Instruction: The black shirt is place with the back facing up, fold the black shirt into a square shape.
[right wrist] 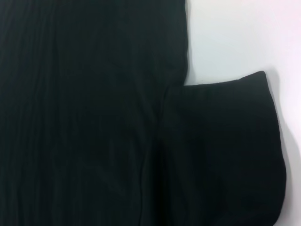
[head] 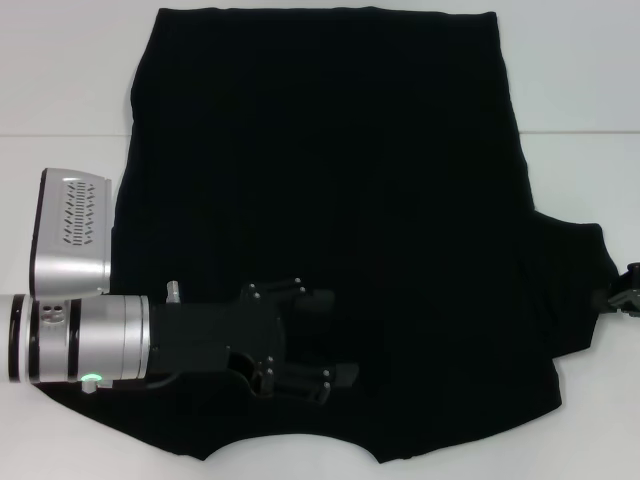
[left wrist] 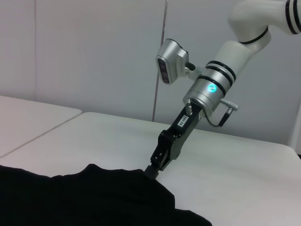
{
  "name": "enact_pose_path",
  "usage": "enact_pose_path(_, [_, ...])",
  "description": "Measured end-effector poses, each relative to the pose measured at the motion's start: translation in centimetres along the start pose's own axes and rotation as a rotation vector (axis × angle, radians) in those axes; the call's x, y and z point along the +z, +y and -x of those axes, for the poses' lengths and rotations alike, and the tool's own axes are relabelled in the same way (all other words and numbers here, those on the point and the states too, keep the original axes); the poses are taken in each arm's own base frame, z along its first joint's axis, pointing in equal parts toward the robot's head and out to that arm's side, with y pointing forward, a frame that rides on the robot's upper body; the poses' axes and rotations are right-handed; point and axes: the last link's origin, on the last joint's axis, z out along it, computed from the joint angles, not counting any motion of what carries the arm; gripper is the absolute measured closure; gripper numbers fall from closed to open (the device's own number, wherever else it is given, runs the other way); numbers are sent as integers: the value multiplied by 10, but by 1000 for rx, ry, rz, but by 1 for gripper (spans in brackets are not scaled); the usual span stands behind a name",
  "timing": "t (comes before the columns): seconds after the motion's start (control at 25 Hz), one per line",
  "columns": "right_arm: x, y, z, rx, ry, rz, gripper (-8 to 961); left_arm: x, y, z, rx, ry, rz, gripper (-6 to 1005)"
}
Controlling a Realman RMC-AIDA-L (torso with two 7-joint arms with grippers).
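- Nearest the head camera, the left gripper point(head: 335, 345) lies over the black shirt point(head: 340, 200), near its left side, its jaws spread with cloth below them.
- Spread flat on the white table point(head: 60, 70), the shirt has its right sleeve sticking out.
- At that sleeve's edge, the right gripper point(left wrist: 155, 167) touches the cloth; whether it pinches, I cannot tell.

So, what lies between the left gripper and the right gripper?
In the head view, only the large black cloth shirt spans from the left gripper, which is over it, to the right gripper at its sleeve edge.
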Motion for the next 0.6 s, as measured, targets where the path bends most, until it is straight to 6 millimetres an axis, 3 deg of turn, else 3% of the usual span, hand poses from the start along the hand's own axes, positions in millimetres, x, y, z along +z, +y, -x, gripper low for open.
enact_pose_path(0.32, [-1,-6,-3,16,-11,-9,891,0,-1,0,4,-2,-3,66])
enact_pose_path(0.6, [-14,-25,-4,48,-87,-16,953,0,0,0,1,-2,-3,66])
